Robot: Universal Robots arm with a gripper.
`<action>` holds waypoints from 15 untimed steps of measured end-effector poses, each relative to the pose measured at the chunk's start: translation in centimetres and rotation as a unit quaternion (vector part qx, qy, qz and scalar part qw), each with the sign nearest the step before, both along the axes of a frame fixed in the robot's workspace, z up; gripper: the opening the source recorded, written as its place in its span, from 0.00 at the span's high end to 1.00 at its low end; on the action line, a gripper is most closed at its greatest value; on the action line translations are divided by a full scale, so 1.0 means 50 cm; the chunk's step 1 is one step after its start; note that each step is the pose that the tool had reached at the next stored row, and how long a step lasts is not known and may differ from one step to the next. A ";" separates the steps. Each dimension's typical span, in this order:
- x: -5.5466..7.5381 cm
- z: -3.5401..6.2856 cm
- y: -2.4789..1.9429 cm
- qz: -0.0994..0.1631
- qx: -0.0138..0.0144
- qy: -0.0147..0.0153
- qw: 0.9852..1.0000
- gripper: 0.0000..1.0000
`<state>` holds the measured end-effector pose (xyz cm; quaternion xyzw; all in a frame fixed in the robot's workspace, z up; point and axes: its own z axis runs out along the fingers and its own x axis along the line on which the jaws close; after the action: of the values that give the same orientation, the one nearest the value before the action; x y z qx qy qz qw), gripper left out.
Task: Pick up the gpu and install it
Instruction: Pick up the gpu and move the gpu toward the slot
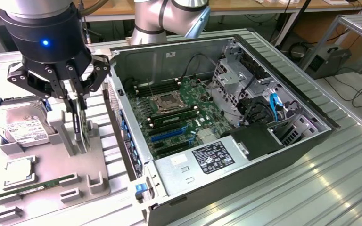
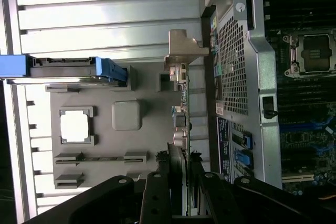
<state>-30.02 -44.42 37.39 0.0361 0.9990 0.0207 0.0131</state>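
One tool | closed on gpu top edge | gpu upright in grey tray

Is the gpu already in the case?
No, the gpu stands on edge in the grey tray, outside the computer case.

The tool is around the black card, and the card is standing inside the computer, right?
Not quite. The tool is around the gpu, but the card stands upright at the grey tray beside the computer, not inside it. The exterior view shows this.
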 end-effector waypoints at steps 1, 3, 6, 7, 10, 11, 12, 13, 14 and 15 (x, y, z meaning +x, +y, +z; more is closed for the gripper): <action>0.000 0.001 0.0000 0.000 0.000 0.000 1.000 0.74; 0.000 0.003 0.0000 0.000 0.000 0.000 1.000 0.74; 0.000 0.007 0.0000 0.000 0.000 0.000 1.000 0.74; 0.000 0.009 0.0000 0.000 0.000 0.000 1.000 0.74; 0.000 0.011 0.0000 0.000 0.000 0.000 1.000 0.74; 0.000 0.012 0.0000 0.000 0.000 0.000 1.000 0.74; 0.000 0.013 0.0000 0.000 0.000 0.000 1.000 0.74; 0.000 0.014 0.0000 0.000 0.000 0.000 1.000 0.74; 0.000 0.015 0.0000 0.000 0.000 0.000 1.000 0.74; 0.000 0.016 0.0000 0.000 0.000 0.000 1.000 0.74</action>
<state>-30.02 -44.42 38.16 0.0359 0.9991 0.0207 0.0131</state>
